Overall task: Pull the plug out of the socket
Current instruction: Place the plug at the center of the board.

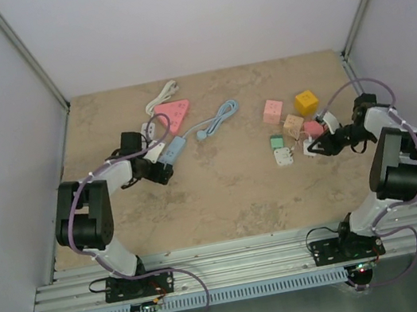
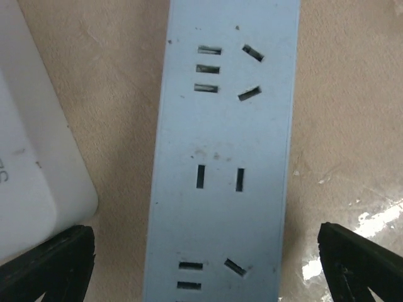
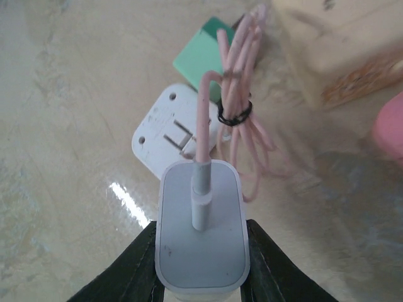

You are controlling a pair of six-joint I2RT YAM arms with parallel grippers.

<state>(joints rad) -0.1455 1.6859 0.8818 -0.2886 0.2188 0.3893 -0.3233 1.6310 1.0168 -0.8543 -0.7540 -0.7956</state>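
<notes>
Blue socket [image 2: 220,157] underlies spread left end effector [image 2: 208,259]; right end effector [image 3: 200,264] seemingly grips plug [image 3: 179,242].

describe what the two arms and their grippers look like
The left arm and right arm match: white links between bulky black joint housings, black bases. A purple cable loops along each. The left gripper and right gripper have black wedge-shaped fingers. No markings legible.

White block [image 2: 31,157] marks, perhaps lettering, unreadable.
</notes>
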